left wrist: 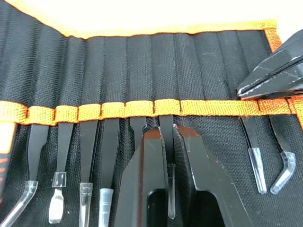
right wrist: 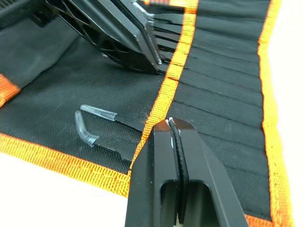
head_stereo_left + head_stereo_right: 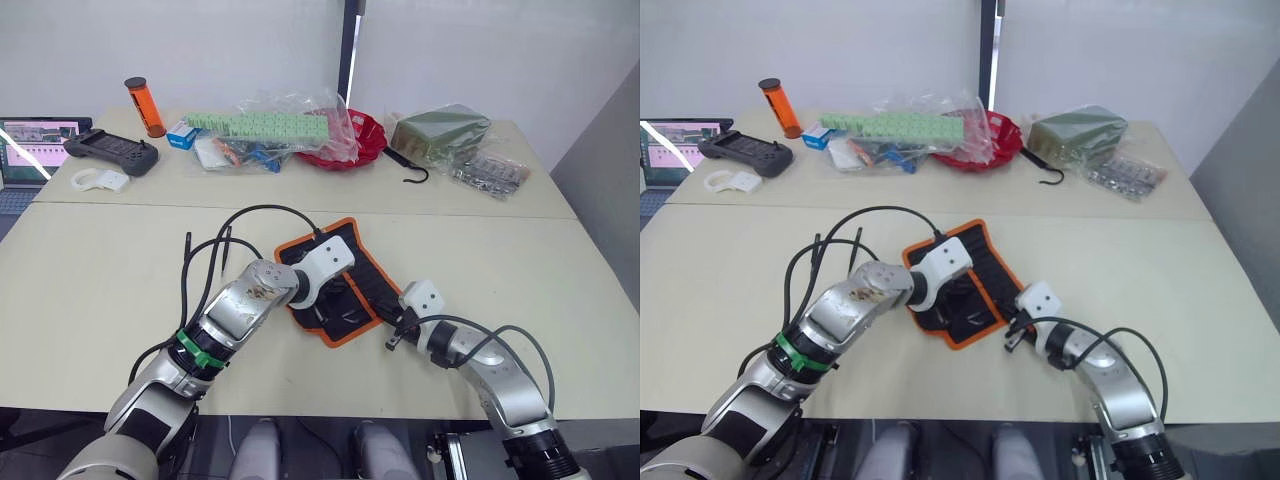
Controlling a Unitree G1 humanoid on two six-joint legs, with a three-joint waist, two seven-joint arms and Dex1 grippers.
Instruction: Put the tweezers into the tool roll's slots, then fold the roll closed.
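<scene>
Toward the near edge of the table [image 3: 90,300], right of its middle, the right gripper [image 2: 173,124] rests with its two fingers pressed flat together, gripping nothing, its tip at the orange band on the near side of the tool roll [image 3: 355,278]. That roll lies open and flat at the table's middle, turned at an angle. Just beyond, the left gripper [image 1: 169,133] is closed on one of the tweezers [image 1: 169,189], the shaft pinched between the fingers and its back end already tucked under the orange trim of one of the slots [image 1: 166,108]. Several more tweezers sit in neighbouring slots, their clear-capped ends sticking out. By my reading, the inserting step is in hand and nearly done; the next move calls for pushing this piece fully home along the line of its slot, then letting go and fetching the next tweezers still lying on the table at left. Along the far edge lie a red tray [image 3: 370,135] under clear bags, a black hook [image 3: 408,167] and an orange bottle [image 3: 146,107].
</scene>
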